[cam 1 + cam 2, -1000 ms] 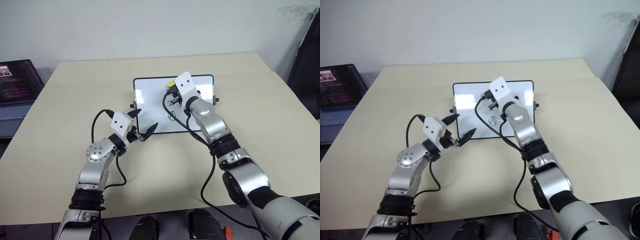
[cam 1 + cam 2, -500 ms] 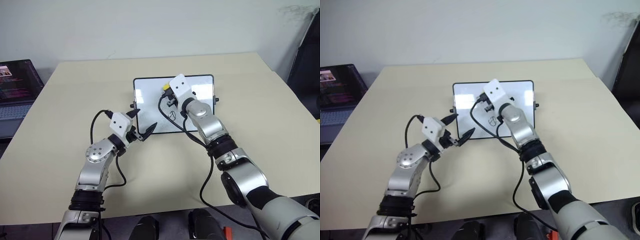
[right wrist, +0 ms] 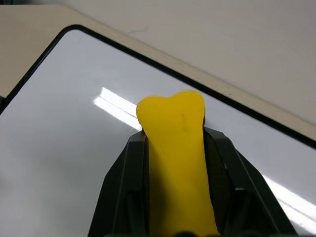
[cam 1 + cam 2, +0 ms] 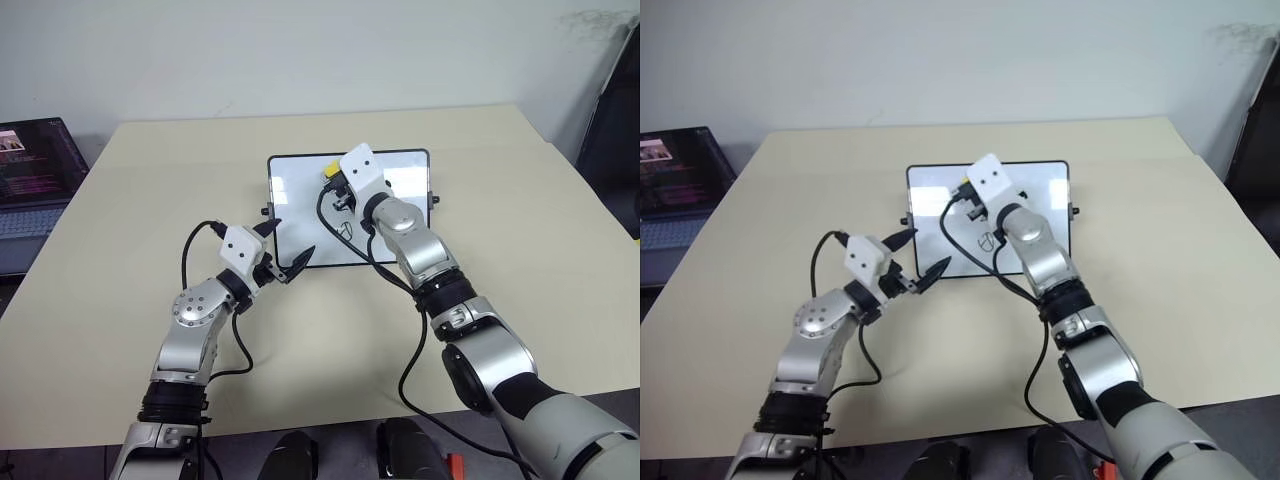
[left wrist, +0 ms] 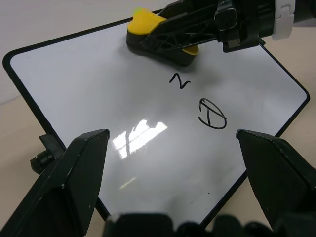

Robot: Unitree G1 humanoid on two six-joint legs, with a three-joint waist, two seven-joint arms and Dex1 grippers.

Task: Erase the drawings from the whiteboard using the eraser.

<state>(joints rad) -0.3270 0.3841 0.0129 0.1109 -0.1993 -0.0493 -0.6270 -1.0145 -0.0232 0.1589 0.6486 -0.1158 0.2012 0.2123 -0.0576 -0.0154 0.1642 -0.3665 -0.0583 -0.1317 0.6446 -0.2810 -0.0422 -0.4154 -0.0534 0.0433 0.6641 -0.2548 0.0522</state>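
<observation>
The right gripper (image 5: 163,37) is clamped on the yellow eraser (image 5: 148,27), pressed to the far part of the whiteboard (image 4: 300,200). Two drawings (image 5: 197,101) lie nearer. The left gripper (image 4: 290,250) hovers spread wide, empty, at the board's near-left edge.

Bright even light, glare on whiteboard (image 5: 123,143)

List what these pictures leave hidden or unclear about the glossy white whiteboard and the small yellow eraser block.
- Head views: the right gripper and its arm cover part of the glossy black-framed whiteboard.
- Right wrist view: the yellow eraser block hides the surface beneath it.
- Left wrist view: the board's near corner is cut off behind the open left gripper.
- Head views: the black marker drawings are too small to read.
</observation>
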